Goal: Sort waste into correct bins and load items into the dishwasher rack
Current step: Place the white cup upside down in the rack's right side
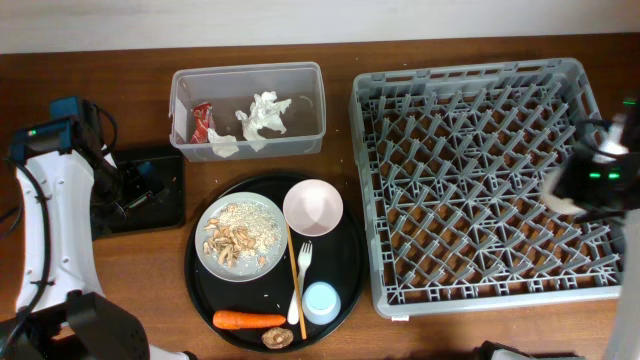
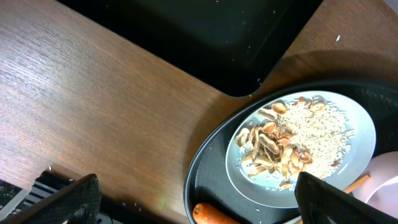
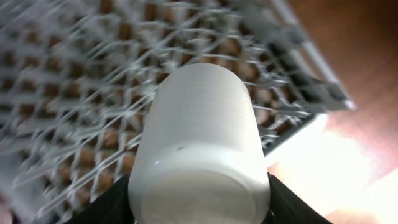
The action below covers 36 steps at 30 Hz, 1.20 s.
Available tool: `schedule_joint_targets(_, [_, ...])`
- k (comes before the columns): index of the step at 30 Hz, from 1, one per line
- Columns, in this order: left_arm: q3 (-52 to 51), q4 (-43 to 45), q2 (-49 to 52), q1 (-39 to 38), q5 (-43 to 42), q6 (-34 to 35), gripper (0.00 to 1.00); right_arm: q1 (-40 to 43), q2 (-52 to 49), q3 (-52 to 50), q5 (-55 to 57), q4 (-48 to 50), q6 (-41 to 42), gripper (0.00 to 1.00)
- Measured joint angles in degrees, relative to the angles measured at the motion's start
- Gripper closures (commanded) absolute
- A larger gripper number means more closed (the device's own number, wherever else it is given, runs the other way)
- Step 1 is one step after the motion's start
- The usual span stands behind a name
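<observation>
**White cup gripped at the rack's right rim**

Far left, the left tool [image 2: 196,185] hangs with its jaws spread wide over counter [image 1: 100,70] wood, where the corner of the shallow black tray [image 1: 160,190] nears the rim of the round black tray [image 1: 352,255]. The clear tub [image 1: 180,100] holds tissues [image 1: 265,115] and a red wrapper [image 1: 202,120]. The round tray carries the plate [image 1: 268,258] of food scraps [image 1: 240,228], pink-white bowl [image 1: 313,207], stick [image 1: 292,265], fork [image 1: 303,268] and pale blue cup [image 1: 321,302]. The carrot [image 1: 248,320] and brown lump [image 1: 277,338] lie at its front edge. A narrow wood strip parts that tray from the dishwasher rack [image 1: 480,290]. The right tool [image 3: 199,183] is clamped on the white cup [image 3: 199,118] above the rack's lattice near its right rim, open counter beyond.
</observation>
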<state>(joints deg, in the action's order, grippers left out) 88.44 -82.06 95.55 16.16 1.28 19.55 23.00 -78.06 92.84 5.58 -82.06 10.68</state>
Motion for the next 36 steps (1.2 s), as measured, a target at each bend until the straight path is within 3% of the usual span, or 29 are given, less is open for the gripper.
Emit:
schedule_joint_targets(3, [0.0, -0.04, 0.0, 0.0, -0.04, 0.0, 0.01, 12.44, -4.79, 0.0, 0.13, 1.99, -0.42, 0.48])
schedule_joint_targets(5, [0.0, -0.02, 0.0, 0.0, -0.02, 0.0, 0.01, 15.65, -8.2, 0.0, 0.02, 2.97, -0.39, 0.48])
schedule_joint_targets(13, [0.0, 0.0, 0.0, 0.0, -0.02, 0.0, 0.01, 18.16, -17.9, -0.15, 1.51, 4.55, 1.11, 0.48])
schedule_joint_targets(17, [0.0, 0.07, 0.0, 0.0, -0.02, 0.0, 0.01, 18.16, -19.41, -6.03, 2.05, 11.04, 1.44, 0.47])
schedule_joint_targets(18, [0.0, 0.02, 0.0, 0.0, 0.0, 0.0, 0.01, 18.16, -19.87, -9.09, 1.99, 13.16, 1.64, 0.42])
schedule_joint_targets(20, [0.0, 0.07, 0.0, 0.0, -0.02, 0.0, 0.01, 18.16, -19.98, -13.2, 1.75, 17.18, 2.34, 0.13])
schedule_joint_targets(22, [0.0, 0.0, 0.0, 0.0, -0.02, 0.0, 0.01, 18.16, -20.04, -15.89, -0.13, 19.04, 2.75, 0.04])
schedule_joint_targets(25, [0.0, -0.02, 0.0, 0.0, -0.04, 0.0, 0.01, 18.16, -20.02, -14.75, -2.49, 16.65, 2.8, 0.03])
schedule_joint_targets(29, [0.0, -0.02, 0.0, 0.0, -0.02, 0.0, 0.0, 17.51, -16.81, -4.72, -10.01, 8.61, 0.28, 0.06])
schedule_joint_targets(32, [0.0, 0.02, 0.0, 0.0, -0.02, 0.0, 0.01, 9.14, -9.31, -2.62, -18.8, 3.56, -6.6, 0.06])
schedule_joint_targets(35, [0.0, 0.13, 0.0, 0.0, -0.24, 0.0, 0.01, -9.22, -6.82, -2.36, -21.51, -1.46, -11.13, 0.06])
schedule_joint_targets(36, [0.0, 0.13, 0.0, 0.0, -0.26, 0.0, 0.01, -19.85, -6.84, -2.36, -21.73, -2.21, -11.98, 0.05])
